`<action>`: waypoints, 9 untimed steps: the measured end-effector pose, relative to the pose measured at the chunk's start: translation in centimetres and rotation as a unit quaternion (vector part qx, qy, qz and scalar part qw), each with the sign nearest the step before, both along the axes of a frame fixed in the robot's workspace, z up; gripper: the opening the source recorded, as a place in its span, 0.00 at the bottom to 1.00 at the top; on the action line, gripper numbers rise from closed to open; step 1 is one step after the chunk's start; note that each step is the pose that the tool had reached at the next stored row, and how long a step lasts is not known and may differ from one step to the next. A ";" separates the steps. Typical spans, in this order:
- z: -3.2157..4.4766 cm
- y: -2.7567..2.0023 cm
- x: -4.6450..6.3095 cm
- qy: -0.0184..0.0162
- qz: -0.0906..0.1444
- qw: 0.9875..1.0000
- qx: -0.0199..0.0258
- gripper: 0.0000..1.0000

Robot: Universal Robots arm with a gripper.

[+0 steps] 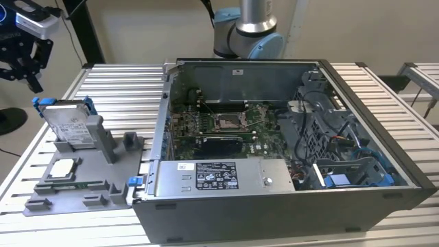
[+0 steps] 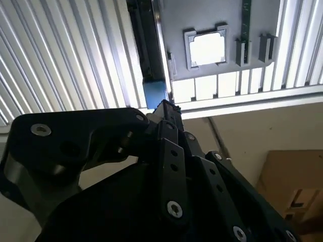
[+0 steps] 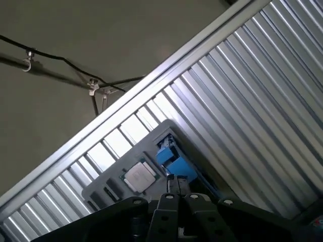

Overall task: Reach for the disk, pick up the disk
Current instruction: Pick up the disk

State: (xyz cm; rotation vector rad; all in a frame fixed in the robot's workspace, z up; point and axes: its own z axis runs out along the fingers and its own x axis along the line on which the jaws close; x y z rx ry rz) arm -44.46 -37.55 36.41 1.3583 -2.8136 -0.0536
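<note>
The disk is a silver-grey drive with a white label and a blue bracket. It stands on edge in a grey holder at the exterior view's left, on the slatted table. My black gripper hangs above and to the left of the disk, apart from it, closed and holding nothing. Beyond the black gripper body in the first wrist view lies the disk's blue bracket. The second wrist view has a blue piece just past the gripper.
A small square silver chip lies in the grey fixture in front of the disk, also in both wrist views. An open computer case takes up the table's middle and right. The arm's base stands behind it.
</note>
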 end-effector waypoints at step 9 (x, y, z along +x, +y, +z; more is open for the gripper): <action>0.00 0.00 0.0 0.000 0.082 0.997 0.000 0.00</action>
